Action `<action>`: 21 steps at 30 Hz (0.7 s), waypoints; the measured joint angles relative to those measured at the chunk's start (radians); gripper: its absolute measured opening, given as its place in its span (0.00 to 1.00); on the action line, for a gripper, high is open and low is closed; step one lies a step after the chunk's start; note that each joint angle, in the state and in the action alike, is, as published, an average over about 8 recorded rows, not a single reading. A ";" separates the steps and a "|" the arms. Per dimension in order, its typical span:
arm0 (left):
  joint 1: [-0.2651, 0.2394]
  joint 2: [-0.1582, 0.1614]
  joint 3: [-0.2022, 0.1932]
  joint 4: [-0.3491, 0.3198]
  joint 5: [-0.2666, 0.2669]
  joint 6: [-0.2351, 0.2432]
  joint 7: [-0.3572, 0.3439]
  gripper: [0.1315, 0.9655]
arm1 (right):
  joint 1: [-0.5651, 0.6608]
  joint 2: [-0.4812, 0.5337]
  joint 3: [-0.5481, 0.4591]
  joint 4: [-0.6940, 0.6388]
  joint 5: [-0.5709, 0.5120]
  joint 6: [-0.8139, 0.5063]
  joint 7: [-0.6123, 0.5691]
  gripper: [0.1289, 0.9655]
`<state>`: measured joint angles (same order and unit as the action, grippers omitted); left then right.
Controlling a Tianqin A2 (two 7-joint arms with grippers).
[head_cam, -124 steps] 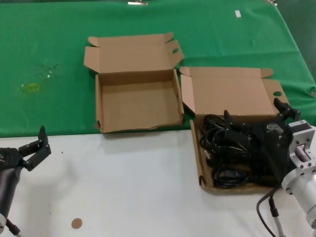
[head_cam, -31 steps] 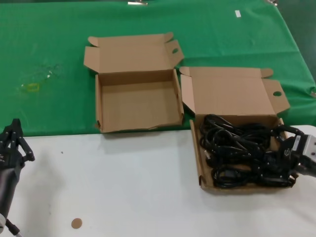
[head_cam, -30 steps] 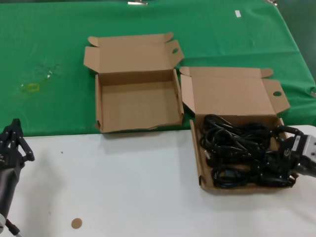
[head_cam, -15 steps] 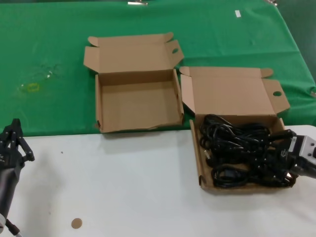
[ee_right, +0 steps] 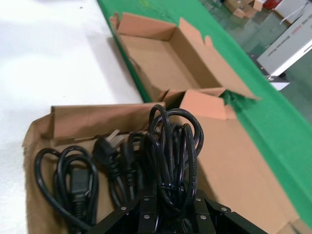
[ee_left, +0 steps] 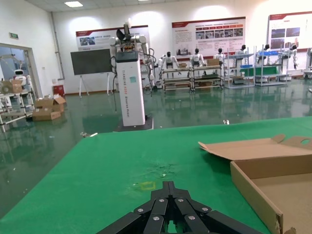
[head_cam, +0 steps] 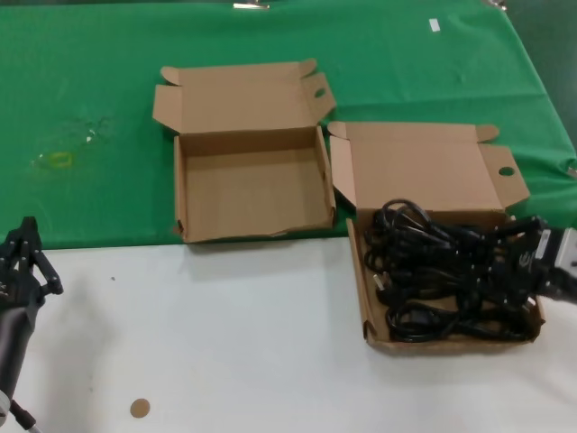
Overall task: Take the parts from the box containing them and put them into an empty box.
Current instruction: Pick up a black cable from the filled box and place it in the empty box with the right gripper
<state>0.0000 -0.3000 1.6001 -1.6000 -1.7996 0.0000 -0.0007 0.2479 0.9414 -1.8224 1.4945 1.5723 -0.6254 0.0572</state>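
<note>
The right gripper point(head_cam: 521, 250) is clamped on one cord coil point(ee_right: 173, 146) and has begun to lift it: half a second earlier the gripper sat lower among the cords, and it now stands higher, with the coil's loops raised above the pile and fanning out just ahead of its fingers. The cord is therefore secured, and the extraction step appears to be under way; the transfer itself is not yet done.

The remaining parts point(head_cam: 424, 289) lie directly below and in front of the gripper, inside the box containing them point(head_cam: 367, 307). The empty box point(head_cam: 252, 194) stands well apart from the gripper, across the source box toward the left arm's side, on the green cloth point(head_cam: 90, 90). It holds nothing.

The left gripper point(head_cam: 27, 262) is parked far from the work, over the white table point(head_cam: 225, 343), with its fingers drawn together and holding nothing.

Limits of observation:
- The lifted coil's plug is not distinguishable from the neighbouring cords.
- Whether the lifted coil is snagged on others in the pile cannot be determined.
- The right gripper's fingertips are covered by the cord in the wrist view.
- The right arm is cut off at the edge of the head view.
</note>
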 joint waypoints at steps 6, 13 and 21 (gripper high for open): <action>0.000 0.000 0.000 0.000 0.000 0.000 0.000 0.01 | 0.018 0.012 0.014 0.035 -0.022 0.001 0.024 0.14; 0.000 0.000 0.000 0.000 0.000 0.000 0.000 0.01 | 0.096 -0.018 -0.010 0.048 -0.076 -0.021 0.050 0.14; 0.000 0.000 0.000 0.000 0.000 0.000 0.000 0.01 | 0.260 -0.129 -0.087 0.013 -0.179 -0.073 0.075 0.14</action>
<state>0.0000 -0.3000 1.6001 -1.6000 -1.7995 0.0000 -0.0005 0.5078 0.8121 -1.9098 1.5076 1.3930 -0.6984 0.1326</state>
